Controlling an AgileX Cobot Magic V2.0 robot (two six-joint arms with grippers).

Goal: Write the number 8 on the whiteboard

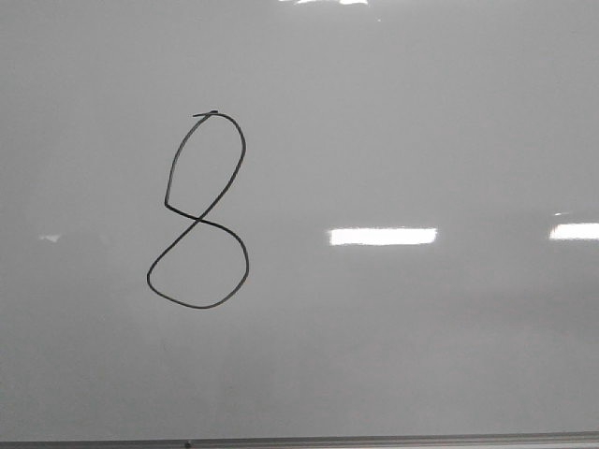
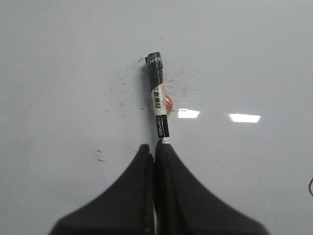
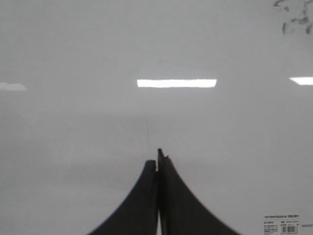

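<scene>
Glossy pale grey whiteboard (image 1: 421, 112) fills your front view, a thin dark edge along its bottom and wide bare room to the right. Left of centre you see the number 8 (image 1: 197, 217), thin black, narrow above, rounder below. Your left gripper (image 2: 154, 147) clamps a black marker (image 2: 159, 105); your right gripper (image 3: 157, 164) is pressed together, holding nothing.

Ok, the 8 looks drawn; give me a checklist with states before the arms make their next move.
1. Number 8 present on whiteboard: ok.
2. Both loops closed: ok, with a small overshoot tick at the top.
3. Left pincer shut on marker: ok.
4. Marker tip lifted off the board: cannot tell.
5. Right pincer shut, holding nothing: ok.
6. Board free of stray marks: not ok, specks show around the marker.
</scene>
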